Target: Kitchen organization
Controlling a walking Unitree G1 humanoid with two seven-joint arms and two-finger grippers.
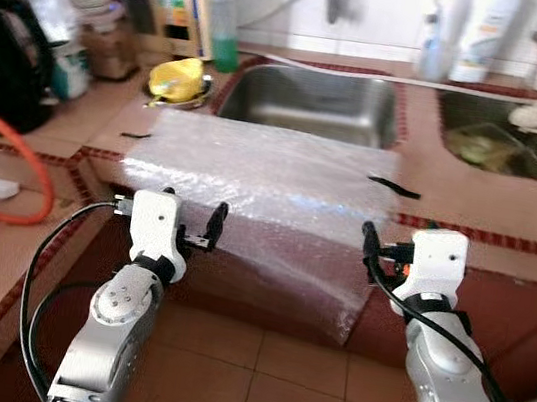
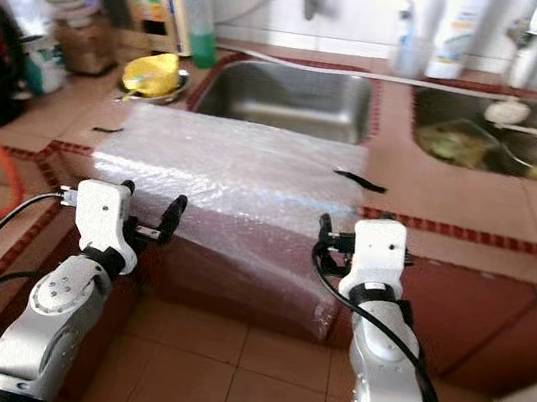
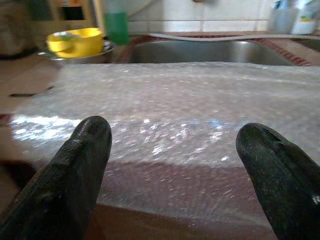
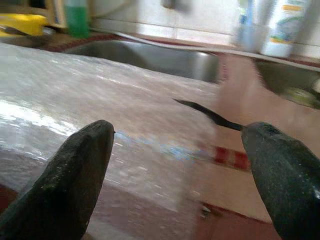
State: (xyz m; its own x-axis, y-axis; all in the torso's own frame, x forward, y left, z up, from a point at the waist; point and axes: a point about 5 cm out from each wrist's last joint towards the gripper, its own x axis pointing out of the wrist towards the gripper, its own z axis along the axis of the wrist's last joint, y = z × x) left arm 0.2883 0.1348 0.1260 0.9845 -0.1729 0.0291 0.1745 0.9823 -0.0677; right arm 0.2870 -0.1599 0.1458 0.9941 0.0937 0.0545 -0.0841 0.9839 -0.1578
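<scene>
- The tabletop (image 1: 490,209) carries a bubble wrap sheet (image 1: 272,176) lying in front of the sink (image 1: 314,102), its near edge draped over the tabletop's front.
- The head views take in a yellow bowl (image 1: 178,76) beside the sink.
- The left gripper (image 3: 175,165) has its jaws spread, the draped edge just ahead.
- The right gripper (image 4: 182,165) also has its jaws spread, facing the sheet's corner; its wrist view brings out a black strip (image 4: 210,115) there.

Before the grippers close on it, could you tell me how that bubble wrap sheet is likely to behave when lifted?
The bubble wrap sheet already droops over the counter edge, so it is probably floppy and will sag between the left gripper and right gripper. It looks thin and airy, so likely very light. Its glossy surface may slip between the fingers.
</scene>
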